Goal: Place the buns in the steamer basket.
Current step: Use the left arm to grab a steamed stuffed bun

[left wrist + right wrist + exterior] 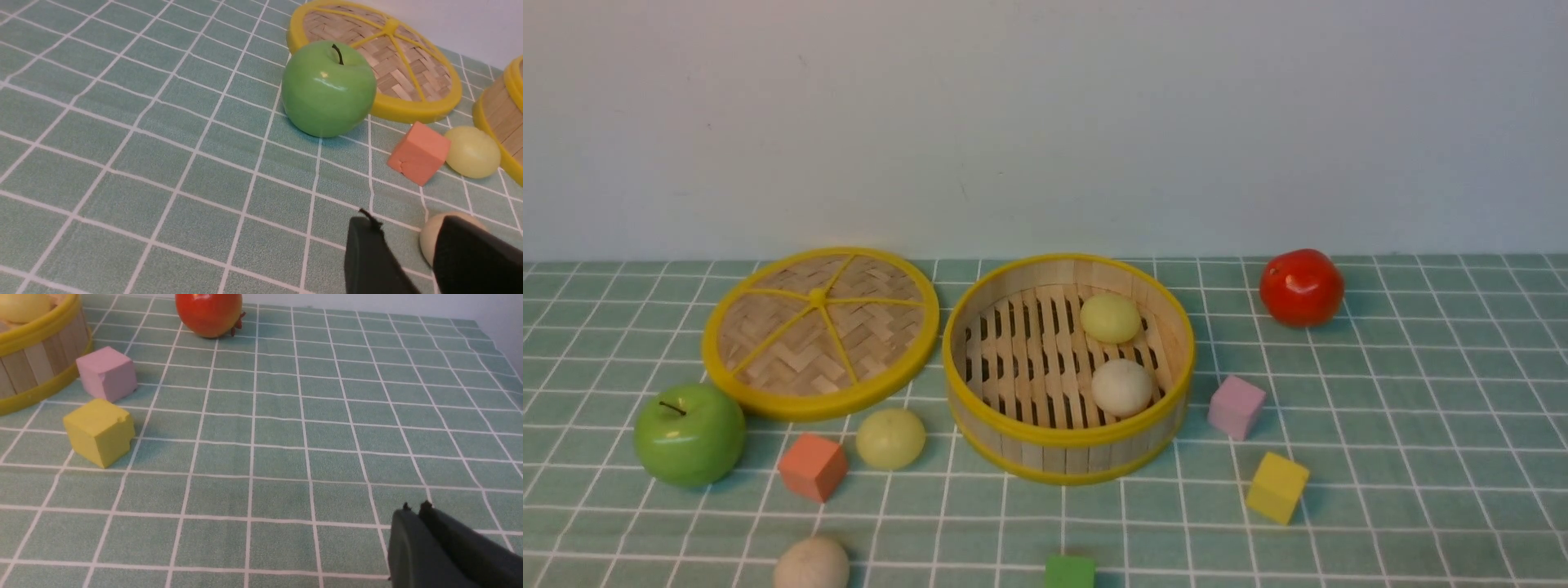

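Note:
The steamer basket (1066, 437) stands mid-table with a pale yellow-green bun (1110, 318) and an off-white bun (1121, 387) inside. A second yellow-green bun (890, 438) lies on the cloth to the basket's left, beside an orange cube (812, 466). A beige bun (810, 563) rests at the near edge. In the left wrist view my left gripper (404, 222) is open just above the cloth, and that beige bun (429, 241) peeks out from behind one finger, partly hidden. My right gripper (415, 508) is shut and empty over bare cloth. Neither gripper shows in the front view.
The woven lid (819, 331) lies left of the basket with a green apple (689, 435) in front of it. A red fruit (1301, 287) sits far right. Pink (1236, 406), yellow (1276, 487) and green (1069, 572) cubes are scattered near the basket's right and front.

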`<control>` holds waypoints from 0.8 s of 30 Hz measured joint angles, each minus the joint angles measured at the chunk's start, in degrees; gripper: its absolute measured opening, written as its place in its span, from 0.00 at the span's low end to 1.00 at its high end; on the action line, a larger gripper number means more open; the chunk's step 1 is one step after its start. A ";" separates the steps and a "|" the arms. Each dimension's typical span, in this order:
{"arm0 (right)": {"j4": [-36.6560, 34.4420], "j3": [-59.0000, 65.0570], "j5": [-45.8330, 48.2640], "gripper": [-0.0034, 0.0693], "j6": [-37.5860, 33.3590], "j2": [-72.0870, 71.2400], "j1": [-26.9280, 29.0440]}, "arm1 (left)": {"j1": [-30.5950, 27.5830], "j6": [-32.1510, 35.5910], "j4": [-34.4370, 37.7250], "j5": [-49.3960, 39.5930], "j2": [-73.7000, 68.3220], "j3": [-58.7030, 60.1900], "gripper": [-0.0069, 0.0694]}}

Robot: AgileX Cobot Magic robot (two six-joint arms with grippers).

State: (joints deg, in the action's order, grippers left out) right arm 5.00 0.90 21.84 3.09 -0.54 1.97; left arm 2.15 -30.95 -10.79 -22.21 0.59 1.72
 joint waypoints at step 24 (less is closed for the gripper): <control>0.00 0.00 0.00 0.12 0.00 0.00 0.00 | 0.00 0.00 0.00 0.00 0.00 0.00 0.40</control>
State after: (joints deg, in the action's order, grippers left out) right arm 5.00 0.90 21.84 3.09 -0.54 1.97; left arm 2.15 -30.95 -10.79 -22.21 0.59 1.72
